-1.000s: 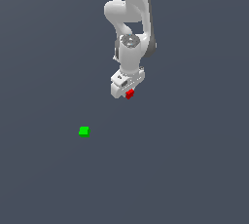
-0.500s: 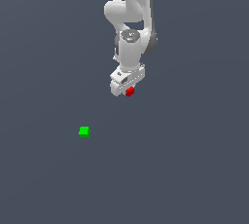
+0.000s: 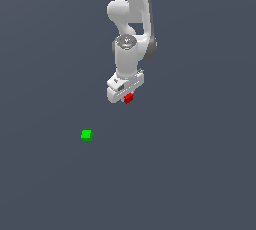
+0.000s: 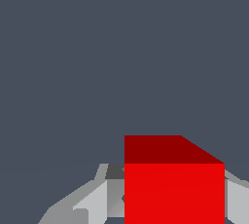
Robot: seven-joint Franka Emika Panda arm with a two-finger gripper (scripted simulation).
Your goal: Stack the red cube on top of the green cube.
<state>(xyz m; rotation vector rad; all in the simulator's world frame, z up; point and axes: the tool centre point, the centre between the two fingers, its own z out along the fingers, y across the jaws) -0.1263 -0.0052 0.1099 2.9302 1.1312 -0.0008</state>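
The red cube sits between the fingertips of my white gripper, which is shut on it below the arm's wrist. In the wrist view the red cube fills the space between the two grey fingers, so my gripper grips it from both sides. The green cube lies on the dark grey floor, apart from the gripper, lower in the picture and toward the exterior view's left. The wrist view does not show the green cube.
The plain dark grey floor spreads all around. The white arm reaches down from the upper part of the exterior view.
My gripper has shifted slightly toward the exterior view's left with the red cube still held. The green cube has not moved.
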